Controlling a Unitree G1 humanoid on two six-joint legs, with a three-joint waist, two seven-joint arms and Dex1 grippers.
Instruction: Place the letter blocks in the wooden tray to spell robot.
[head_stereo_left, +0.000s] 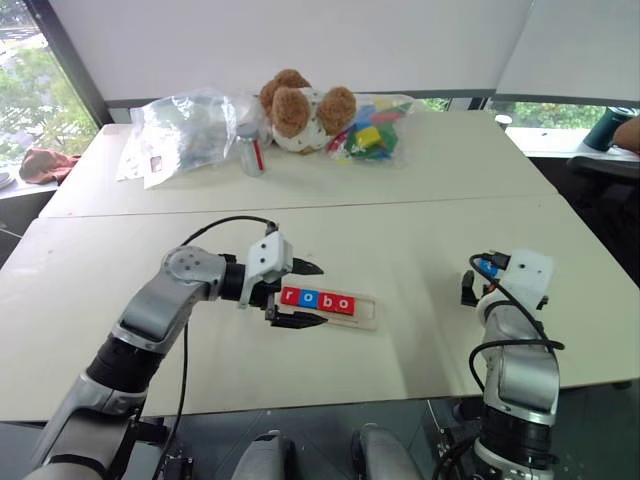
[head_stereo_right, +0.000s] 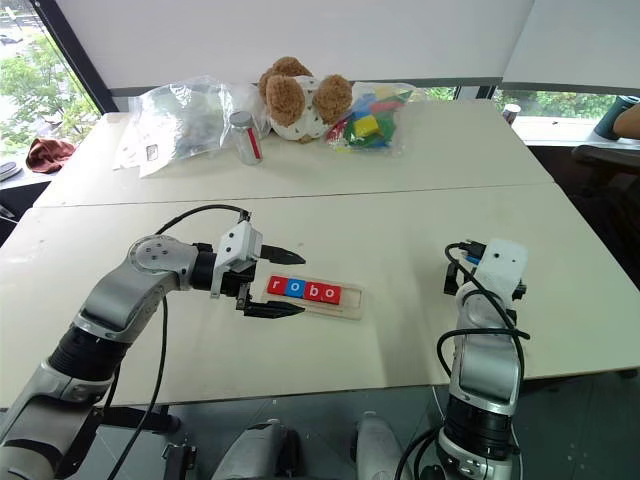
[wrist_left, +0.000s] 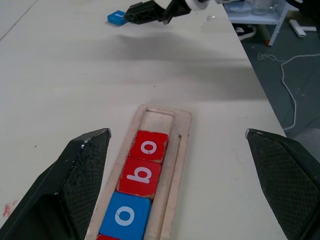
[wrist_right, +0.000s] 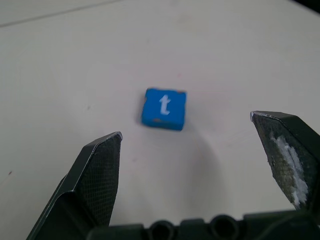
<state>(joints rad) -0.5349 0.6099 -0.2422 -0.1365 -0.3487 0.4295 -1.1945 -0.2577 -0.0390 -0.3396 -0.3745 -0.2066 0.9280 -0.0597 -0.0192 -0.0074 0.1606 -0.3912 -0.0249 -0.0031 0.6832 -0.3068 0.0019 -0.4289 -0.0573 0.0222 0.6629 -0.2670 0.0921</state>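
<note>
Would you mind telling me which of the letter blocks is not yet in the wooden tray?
The blue t block, lying alone on the table in front of the open right gripper. The r, o, b and o blocks already sit in the wooden tray.

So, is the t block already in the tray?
No, the t block lies on the bare table, away from the tray.

This looks like an office or lab test space: plain white tables (head_stereo_left: 420, 250) pushed together under wide windows (head_stereo_left: 30, 100) with pulled white blinds (head_stereo_left: 300, 40), props such as a teddy bear (head_stereo_left: 300, 110) and bagged toy blocks (head_stereo_left: 370, 130) piled well beyond the grippers.
</note>
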